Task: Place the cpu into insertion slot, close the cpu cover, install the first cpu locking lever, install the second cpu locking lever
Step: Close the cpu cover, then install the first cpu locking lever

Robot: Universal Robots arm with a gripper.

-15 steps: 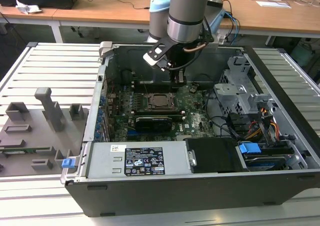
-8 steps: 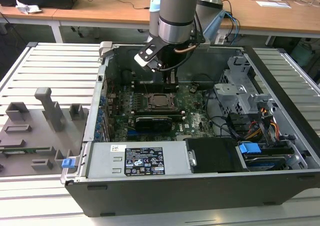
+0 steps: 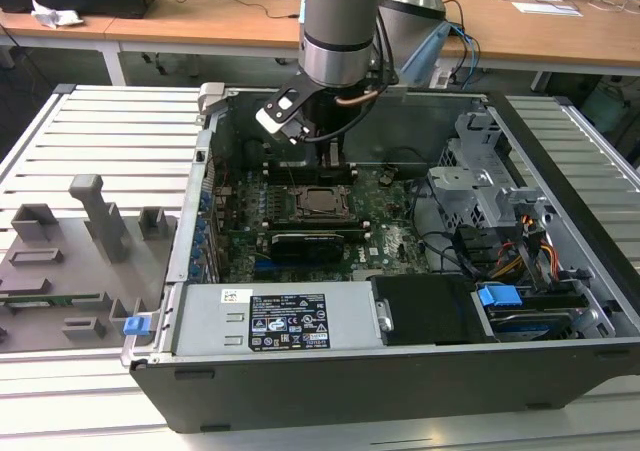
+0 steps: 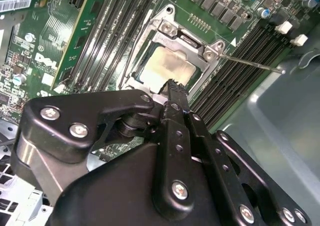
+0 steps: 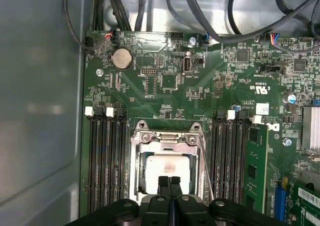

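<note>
- You can see the arm (image 3: 340, 31) reaching down into the open computer case (image 3: 400, 381). The case sits on the grey bench (image 3: 110, 121).
- Your gripper (image 5: 169, 180) is clenched. In the first wrist view its two black fingertips press together, and nothing shows between them.
- The tips hang right over one edge of the cpu (image 5: 165, 166) (you cannot tell if they touch it).
- The cpu lies flat inside the insertion slot (image 5: 142, 161), in the middle of the green board (image 5: 165, 85). Its grey top shines a little.
- The cpu cover (image 5: 150, 137) is down. Its silver frame goes all around the cpu, and the cpu shows through the big square window.
- In the second wrist view, a thin metal lever (image 4: 250, 64) sticks out from one corner of the cover. It reaches across the long black memory slots (image 4: 260, 43) toward the grey wall of the case.
- More of these long black slots run along both sides of the insertion slot, just beside its metal frame.
- A round silver battery (image 5: 121, 59) sits on the green board, well apart from the cpu.
- On the bench, at the exterior view's left, some grey holders (image 3: 95, 216) stand beside the case. A small blue clip (image 3: 136, 324) sits near the case corner.
</note>
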